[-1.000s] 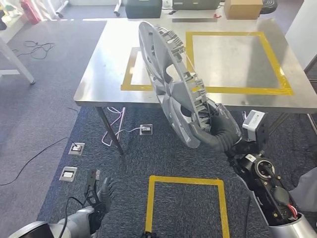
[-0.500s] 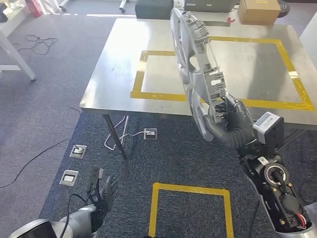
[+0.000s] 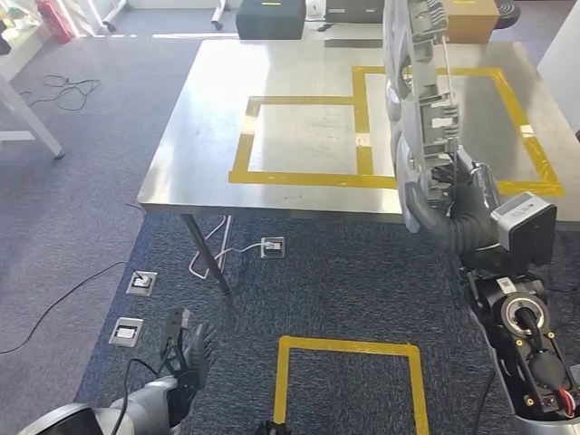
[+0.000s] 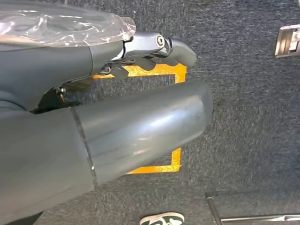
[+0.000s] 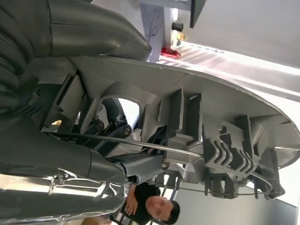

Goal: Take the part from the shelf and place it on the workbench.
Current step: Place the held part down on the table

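The part is a grey wheel cover [image 3: 419,100] with clips and a wire ring on its back, held nearly upright over the workbench's [image 3: 205,136] front right edge. My right hand [image 3: 457,213] grips its lower rim from below. Close up, the right wrist view has the wheel cover's ribbed back [image 5: 198,126] with my right hand's fingers [image 5: 109,124] wrapped through its openings. My left hand [image 3: 186,358] hangs low at the bottom left over the carpet, fingers apart and holding nothing. The left hand's thumb [image 4: 141,126] lies large in the left wrist view.
Yellow tape [image 3: 362,136] marks two rectangles on the steel workbench. A taped yellow square [image 3: 345,381] lies on the carpet below. Floor sockets [image 3: 140,283] and cables sit left of the table leg [image 3: 205,254]. A cardboard box [image 3: 472,18] stands beyond the bench. A person [image 5: 152,208] is seen behind.
The whole view has shifted, so the camera has moved. My right hand has carried the wheel cover up and to the right, turning it more upright. The left hand has stayed low.
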